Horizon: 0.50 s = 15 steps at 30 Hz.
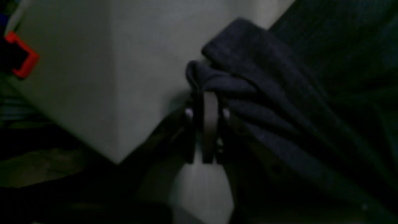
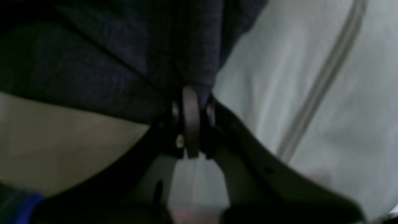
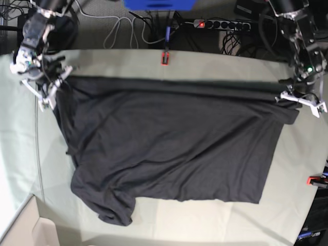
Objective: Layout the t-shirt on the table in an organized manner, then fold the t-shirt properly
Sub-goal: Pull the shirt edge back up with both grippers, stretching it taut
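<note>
I've got both grippers, left (image 1: 206,93) and right (image 2: 191,93), pinched tight on the t-shirt (image 3: 169,148) edge. Fabric stretched taut between my fingers; only a thin bite, so pulling harder could slip a corner out

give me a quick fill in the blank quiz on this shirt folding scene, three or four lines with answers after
1. The left claw is shut on the dark charcoal fabric ____.
2. The right claw grips the t-shirt at the corner on the base view's ____ side.
3. The shirt lies on the pale grey-green cloth-covered ____.
4. The clamp at the far edge of the table is coloured ____.

Missing words: t-shirt; left; table; red
</note>
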Available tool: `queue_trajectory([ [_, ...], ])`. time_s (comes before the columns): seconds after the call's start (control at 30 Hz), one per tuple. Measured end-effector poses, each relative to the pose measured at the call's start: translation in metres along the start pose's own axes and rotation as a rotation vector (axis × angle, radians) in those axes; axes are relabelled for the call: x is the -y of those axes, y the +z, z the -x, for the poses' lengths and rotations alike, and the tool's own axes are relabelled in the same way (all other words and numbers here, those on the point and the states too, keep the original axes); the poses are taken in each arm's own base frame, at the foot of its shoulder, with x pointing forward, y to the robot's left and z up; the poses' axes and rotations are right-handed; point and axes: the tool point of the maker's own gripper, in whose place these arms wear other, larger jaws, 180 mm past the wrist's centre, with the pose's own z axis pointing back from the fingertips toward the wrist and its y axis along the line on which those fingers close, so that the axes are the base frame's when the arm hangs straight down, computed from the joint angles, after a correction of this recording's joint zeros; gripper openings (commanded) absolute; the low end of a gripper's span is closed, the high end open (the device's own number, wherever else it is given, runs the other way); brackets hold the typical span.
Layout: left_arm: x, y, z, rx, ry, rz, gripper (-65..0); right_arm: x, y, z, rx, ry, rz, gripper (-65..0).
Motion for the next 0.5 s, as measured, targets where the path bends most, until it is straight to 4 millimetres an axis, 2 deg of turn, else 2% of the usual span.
queue_trajectory([
  [0.2, -0.007, 0.015, 0.001, 0.018, -0.04, -0.002, -64.9, 0.007, 0.028, 0.005, 0.027, 0.052, 0.055, -65.0],
  [0.33, -0.012, 0.028, 0.001, 0.033, -0.07, -0.008, -64.9, 0.009, 0.043, 0.017, 0.009, 0.085, 0.078, -65.0],
  [0.5, -0.015, 0.042, -0.004, 0.059, -0.102, -0.01, -64.9, 0.013, 0.062, 0.009, 0.046, 0.122, 0.117, -65.0],
])
